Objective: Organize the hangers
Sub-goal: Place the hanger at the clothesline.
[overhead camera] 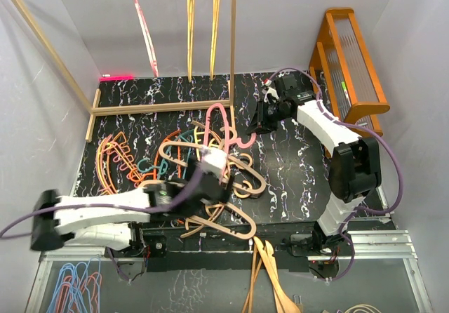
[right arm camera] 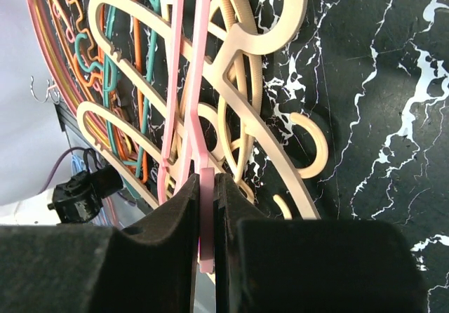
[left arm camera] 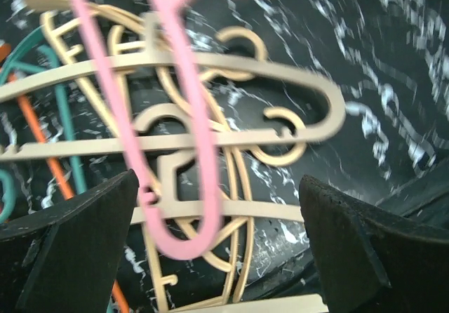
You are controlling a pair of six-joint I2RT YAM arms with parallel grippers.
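The right gripper (right arm camera: 207,187) is squeezing shut on a pink hanger (overhead camera: 223,116). The thin pink bar is sitting pinched between its two black fingers (right arm camera: 168,222). The pink hanger is reaching from the right gripper out over the pile of hangers (overhead camera: 168,162), and its curly end is showing just beside that gripper.

The left gripper (left arm camera: 217,208) is hanging over the pile with both sides spread wide apart, and it is holding nothing. Under it, the pink hanger is looping across some tan hangers (left arm camera: 231,134). A teal hanger (left arm camera: 74,151) and an orange hanger (left arm camera: 43,144) are peeking out at the side.

The pile is lying on the black worktop (overhead camera: 295,172), in the middle and a bit to the left (tan, orange, teal and yellow ones, all tangled up together).

At the far side a wooden rack (overhead camera: 161,107) is standing. Another pink one (overhead camera: 144,29) and two yellow hangers (overhead camera: 191,25) are hanging from its top rail, well apart from the pile
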